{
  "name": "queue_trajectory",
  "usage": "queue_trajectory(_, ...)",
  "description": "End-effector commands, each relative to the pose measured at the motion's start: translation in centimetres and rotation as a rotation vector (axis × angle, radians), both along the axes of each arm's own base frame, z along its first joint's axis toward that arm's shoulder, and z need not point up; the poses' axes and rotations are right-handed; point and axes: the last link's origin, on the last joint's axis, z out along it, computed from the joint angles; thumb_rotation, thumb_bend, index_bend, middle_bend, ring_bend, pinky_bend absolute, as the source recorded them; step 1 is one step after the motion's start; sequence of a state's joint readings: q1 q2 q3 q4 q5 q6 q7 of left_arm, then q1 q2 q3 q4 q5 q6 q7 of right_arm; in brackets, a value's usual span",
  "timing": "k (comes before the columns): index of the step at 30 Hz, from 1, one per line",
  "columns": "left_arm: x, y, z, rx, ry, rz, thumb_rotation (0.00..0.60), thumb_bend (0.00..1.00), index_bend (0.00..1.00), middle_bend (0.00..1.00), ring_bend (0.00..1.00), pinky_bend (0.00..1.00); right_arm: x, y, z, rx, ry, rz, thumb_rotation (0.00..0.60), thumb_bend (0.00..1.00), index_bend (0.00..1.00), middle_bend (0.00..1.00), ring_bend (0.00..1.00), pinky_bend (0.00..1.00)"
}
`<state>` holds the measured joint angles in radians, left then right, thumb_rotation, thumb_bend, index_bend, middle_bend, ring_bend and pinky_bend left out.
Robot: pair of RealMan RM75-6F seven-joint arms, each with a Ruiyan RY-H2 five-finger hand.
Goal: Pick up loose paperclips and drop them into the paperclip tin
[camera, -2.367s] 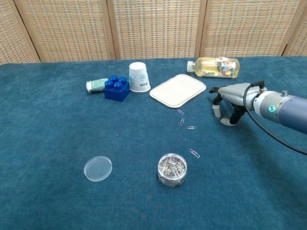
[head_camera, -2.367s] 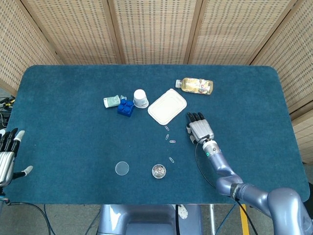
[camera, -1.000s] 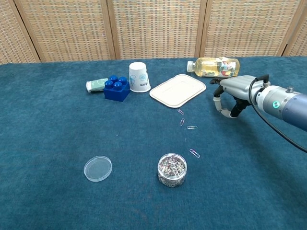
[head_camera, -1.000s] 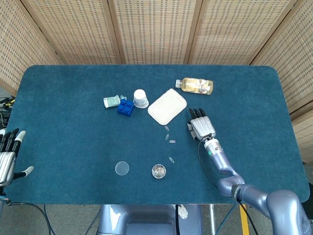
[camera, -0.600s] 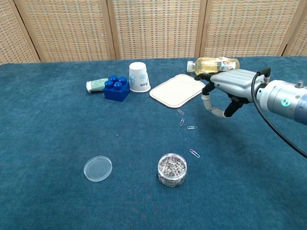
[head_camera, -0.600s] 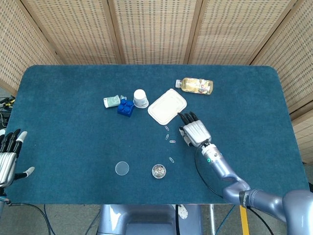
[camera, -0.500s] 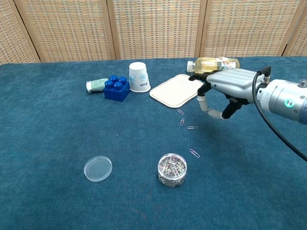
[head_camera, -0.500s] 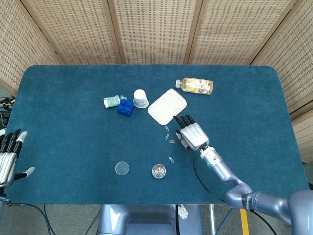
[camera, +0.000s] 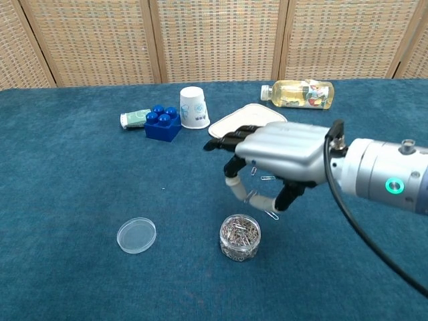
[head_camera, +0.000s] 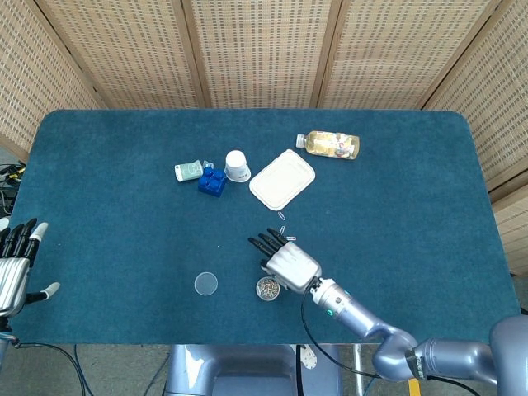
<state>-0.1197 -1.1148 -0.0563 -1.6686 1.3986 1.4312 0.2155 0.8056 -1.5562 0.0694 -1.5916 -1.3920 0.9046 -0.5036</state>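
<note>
Head view alone showed the left hand [head_camera: 16,262] spread empty at the table's [head_camera: 99,198] edge, while chest view showed the right hand [camera: 277,160] palm-down, pinching a paperclip, above the paperclip tin [camera: 240,236] and a loose paperclip [camera: 271,214].

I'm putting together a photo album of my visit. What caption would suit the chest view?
The right robot hand hovers, thumb and finger pinched together, above the open paperclip tin and loose paperclips.

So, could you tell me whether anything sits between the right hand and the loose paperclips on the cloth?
Nothing visible does. The right hand hangs above the loose paperclips, holding a paperclip, and the open paperclip tin stands just in front on bare cloth.
</note>
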Motion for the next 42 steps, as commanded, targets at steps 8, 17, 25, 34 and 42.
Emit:
queue_trajectory(8,-0.1,0.1,0.2,-0.005,-0.008,-0.002,0.6,0.0,0.0,0.0,0.0,0.0,0.8,2.5,-2.1,0.066,0.033,0.027,0.6,0.43,0.69,0.03,0.0,0.01)
queue_trajectory(17,-0.1,0.1,0.1,-0.007,-0.008,0.0,0.6,0.0,0.0,0.0,0.0,0.0,1.3,1.7,-2.4,0.032,0.025,0.021,0.6,0.43,0.69,0.03,0.0,0.01)
queue_trajectory(25,0.0,0.1,0.0,-0.01,-0.007,0.0,0.6,0.0,0.0,0.0,0.0,0.0,1.3,1.3,-2.4,0.02,0.026,0.012,0.6,0.43,0.69,0.03,0.0,0.01)
queue_trajectory(34,-0.1,0.1,0.1,-0.008,-0.007,0.0,0.6,0.0,0.0,0.0,0.0,0.0,1.1,1.7,-2.5,0.041,0.039,0.014,0.6,0.37,0.59,0.03,0.0,0.01)
queue_trajectory(42,-0.1,0.1,0.1,-0.007,-0.006,0.0,0.6,0.0,0.0,0.0,0.0,0.0,1.1,1.7,-2.5,0.036,0.042,0.012,0.6,0.3,0.53,0.03,0.0,0.01)
